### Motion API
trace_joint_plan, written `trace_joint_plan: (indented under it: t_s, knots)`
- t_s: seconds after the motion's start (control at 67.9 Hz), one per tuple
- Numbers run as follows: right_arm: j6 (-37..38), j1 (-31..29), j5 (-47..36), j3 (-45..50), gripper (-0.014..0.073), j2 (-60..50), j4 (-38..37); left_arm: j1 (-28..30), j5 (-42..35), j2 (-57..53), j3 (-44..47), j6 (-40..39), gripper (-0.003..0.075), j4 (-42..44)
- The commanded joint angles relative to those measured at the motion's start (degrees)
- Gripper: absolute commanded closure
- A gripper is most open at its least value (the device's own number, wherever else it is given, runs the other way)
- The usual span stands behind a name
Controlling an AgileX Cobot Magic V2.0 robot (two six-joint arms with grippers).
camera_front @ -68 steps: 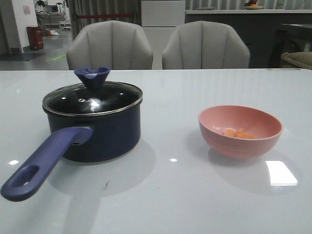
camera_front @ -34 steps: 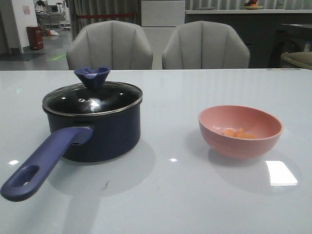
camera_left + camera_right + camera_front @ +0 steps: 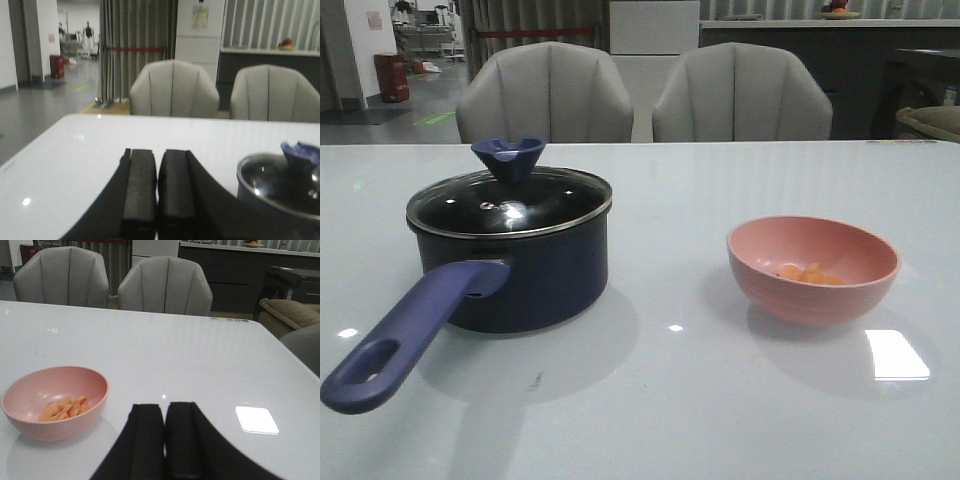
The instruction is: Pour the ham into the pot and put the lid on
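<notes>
No brand, label or legible writing seen on any of the task things; only an unreadable paper notice [image 3: 200,17] on the far wall. Nothing found changed against the frames half a second and a second before: same places, same poses throughout.

Landmark taken as the pot [image 3: 510,262], standing on the white bench [image 3: 670,400], long purple-blue handle [image 3: 405,335] pointing toward the camera and leftward. Lid [image 3: 509,203] seated on the pot's rim, dark blue knob [image 3: 508,157] upright on top. To the right of the pot, well apart, the pink bowl [image 3: 812,268], with the ham [image 3: 809,273] lying in its bottom as small orange chunks. Behind the pot, past the bench's far edge, two grey chairs [image 3: 545,95].

Left pincer [image 3: 157,187] closed, pads together, holding nothing, hanging over the bench beside the pot. Right pincer [image 3: 164,440] likewise closed and empty, near the bowl, touching nothing.
</notes>
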Motion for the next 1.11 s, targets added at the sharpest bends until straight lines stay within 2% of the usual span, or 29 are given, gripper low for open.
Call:
trace_joint_plan:
  t_s: [0.0,0.059,0.133,0.516,0.825,0.943,1.002,1.09]
  knots:
    - [0.0,-0.4,-4.7,-0.3,0.0431,-1.1,-0.6,0.0,-12.6,-1.1,0.7,-0.3,0.0608,-0.2]
    - [0.0,-0.4,-4.7,-0.3,0.0431,-1.1,-0.6,0.0,-13.8,-1.1,-1.0,-0.3,0.0608,-0.4]
    - [0.0,-0.4,-4.7,-0.3,0.0431,-1.1,-0.6,0.0,-10.9,-0.7,-4.3,-0.3,0.0608,-0.5]
    - [0.0,-0.4,-4.7,-0.3,0.0431,-1.1,-0.6,0.0,17.6,10.0,-25.3,-0.3,0.0608,-0.4]
    - [0.0,-0.4,-4.7,-0.3,0.0431,-1.1,-0.6,0.0,17.2,11.4,-25.3,-0.3,0.0608,-1.0]
    - [0.0,-0.4,-4.7,-0.3,0.0431,-1.1,-0.6,0.0,19.9,12.2,-25.1,-0.3,0.0597,-1.0]
    - [0.0,-0.4,-4.7,-0.3,0.0431,-1.1,-0.6,0.0,21.3,13.0,-25.1,-0.3,0.0568,-0.4]
    - [0.0,-0.4,-4.7,-0.3,0.0431,-1.1,-0.6,0.0,21.7,14.1,-25.1,-0.3,0.0456,-0.2]
